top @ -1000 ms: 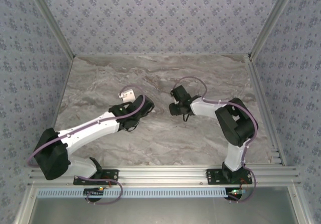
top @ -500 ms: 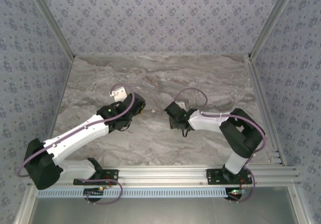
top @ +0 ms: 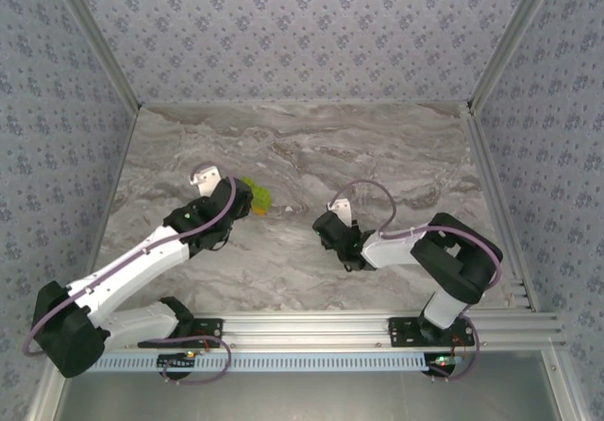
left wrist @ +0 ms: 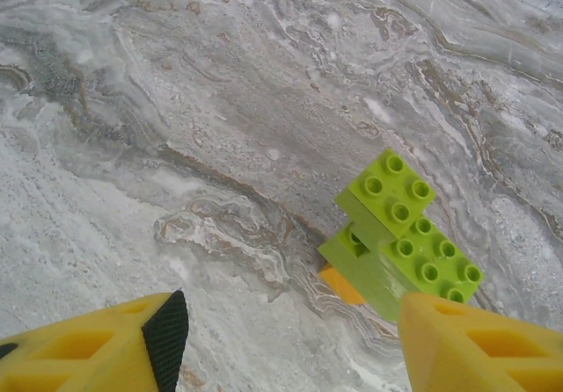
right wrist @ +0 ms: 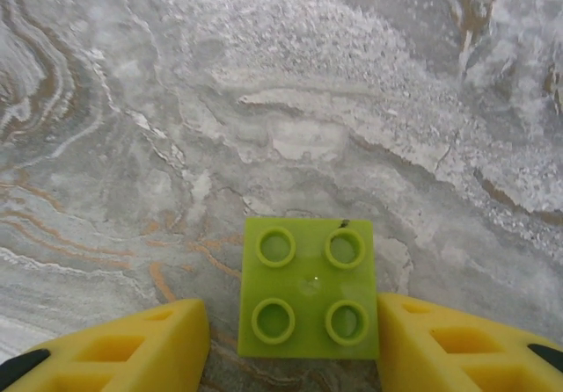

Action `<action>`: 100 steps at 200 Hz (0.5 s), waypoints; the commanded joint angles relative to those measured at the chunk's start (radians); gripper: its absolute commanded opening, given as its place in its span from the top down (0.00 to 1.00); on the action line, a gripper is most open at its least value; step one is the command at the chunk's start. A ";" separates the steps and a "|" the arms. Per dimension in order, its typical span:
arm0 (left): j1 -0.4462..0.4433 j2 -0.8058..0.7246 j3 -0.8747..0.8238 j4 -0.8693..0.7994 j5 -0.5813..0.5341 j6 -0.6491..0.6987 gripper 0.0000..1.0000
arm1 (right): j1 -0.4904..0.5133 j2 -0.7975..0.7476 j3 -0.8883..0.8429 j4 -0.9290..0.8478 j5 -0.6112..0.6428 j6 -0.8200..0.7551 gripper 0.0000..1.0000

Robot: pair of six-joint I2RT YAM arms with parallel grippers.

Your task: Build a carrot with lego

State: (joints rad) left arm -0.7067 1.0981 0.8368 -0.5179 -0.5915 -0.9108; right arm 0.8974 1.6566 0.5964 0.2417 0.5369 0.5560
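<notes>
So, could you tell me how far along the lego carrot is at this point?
Done: several lime-green bricks are stacked into one build, with an orange brick peeking from under it. In hand: the right gripper is open around a loose square green brick, with a gap on one side, so not clamped. The left gripper is open, just short of the build. Left: probably gripping that brick and adding it.
</notes>
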 commanded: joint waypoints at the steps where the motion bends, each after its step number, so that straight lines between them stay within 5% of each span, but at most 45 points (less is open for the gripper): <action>1: 0.049 -0.040 -0.023 0.046 0.033 0.050 0.34 | -0.005 0.053 -0.074 0.078 0.030 -0.063 0.46; 100: 0.207 -0.169 -0.079 0.096 0.097 0.157 0.34 | 0.008 0.282 -0.169 0.430 0.037 -0.154 0.50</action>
State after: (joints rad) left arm -0.5270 0.9691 0.7753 -0.4583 -0.5144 -0.8101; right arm 0.9218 1.8168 0.4713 0.7536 0.6556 0.4377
